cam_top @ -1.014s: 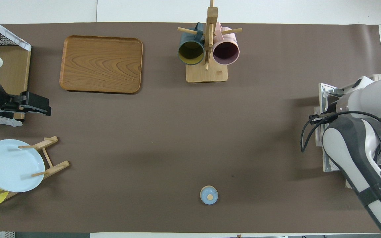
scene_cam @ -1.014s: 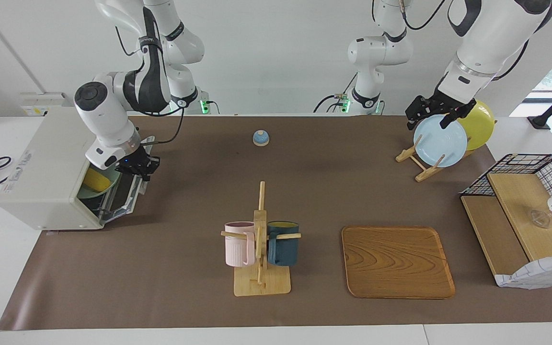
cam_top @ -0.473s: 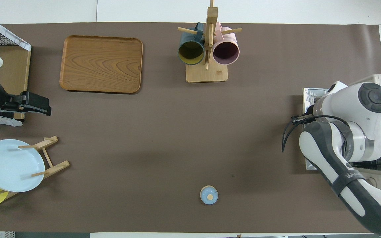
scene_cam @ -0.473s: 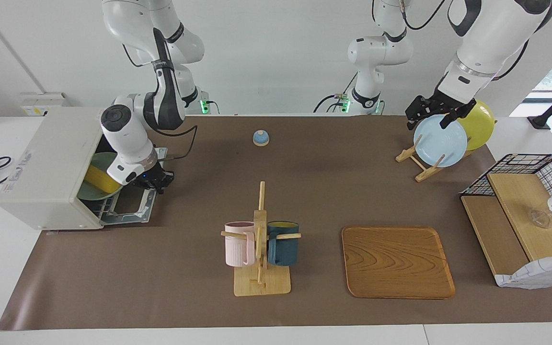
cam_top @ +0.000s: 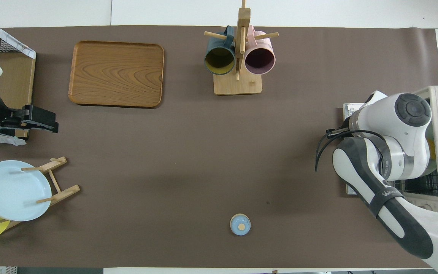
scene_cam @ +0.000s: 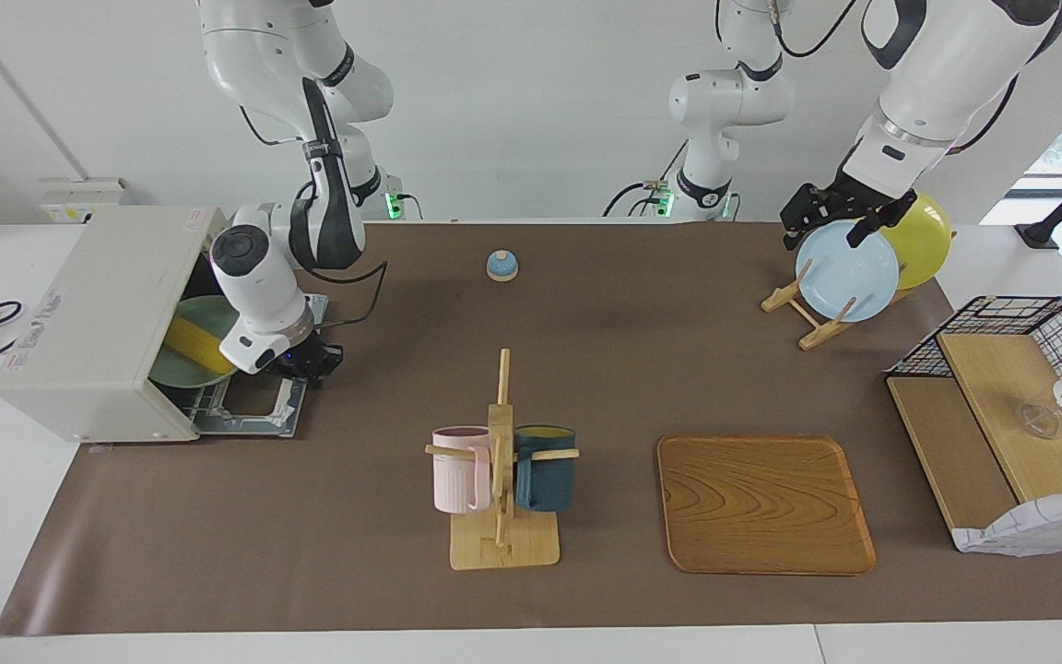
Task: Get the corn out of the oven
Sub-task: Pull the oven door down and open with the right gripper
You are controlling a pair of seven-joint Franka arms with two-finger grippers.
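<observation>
Since one second ago, we note that the right arm has swung outward from the oven [scene_cam: 93, 314] and drawn the door [scene_cam: 259, 408] from part-way down to lying flat on the desk; nothing else on the desk has shifted.

Findings, in order across the facing view:
- Oven: stands at the right arm's end of the desk, mouth fully exposed.
- Corn [scene_cam: 186, 342]: lies inside the oven on a green plate [scene_cam: 173, 374], which sits on the rack. Not yet removed.
- Right hand [scene_cam: 308, 361]: low at the door's outer edge. We cannot tell whether it is spread, narrow or gripping the handle.
- Left hand [scene_cam: 840, 219]: waits high beside the wooden shelf at the left arm's end. It is open.

Assessment: we judge door-opening complete and the reach for the corn to be next.

Recommendations: release the door cleanly. Lift clear of it before entering. Go in level under the oven's roof and close across the cob's middle, square to its length. Grip lightly, since the smooth cob may roll or slip. Withdraw straight out so the plate stays put.
</observation>
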